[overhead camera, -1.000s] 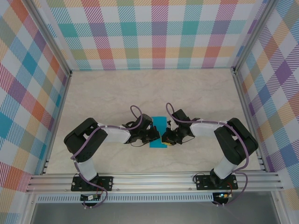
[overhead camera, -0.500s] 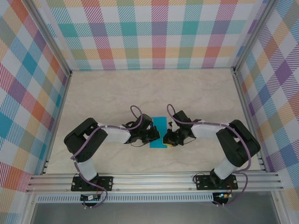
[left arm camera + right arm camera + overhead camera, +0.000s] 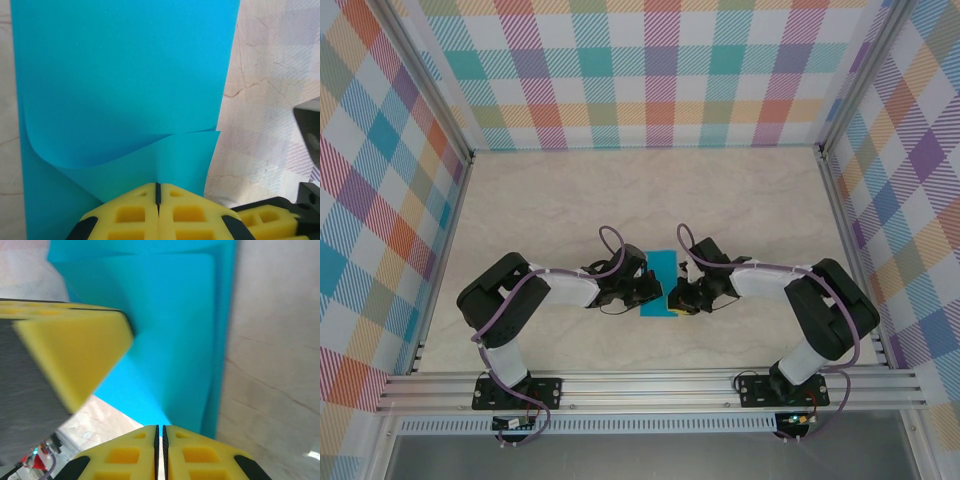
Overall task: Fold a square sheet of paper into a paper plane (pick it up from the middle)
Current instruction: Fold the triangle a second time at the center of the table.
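The square sheet of paper (image 3: 661,264) is teal-blue and lies as a narrow upright rectangle between the two arms, with layers folded over. In the left wrist view one layer of the sheet (image 3: 125,75) curls up off the rest and runs into my left gripper (image 3: 157,185), which is shut on its edge. My left gripper (image 3: 648,291) meets the sheet from the left. My right gripper (image 3: 674,299) comes from the right at the lower edge. In the right wrist view my right gripper (image 3: 160,426) is slightly open at a raised corner of the sheet (image 3: 175,340).
The pale marbled table top (image 3: 570,200) stretches out behind the paper. Metal rails (image 3: 650,385) run along the near edge, and checked walls stand on three sides. A yellow finger pad of the left gripper (image 3: 70,355) hangs close in the right wrist view.
The right arm has shifted slightly and its gripper has settled a little closer on the sheet's lower right edge. The left arm and the paper are about where they were.
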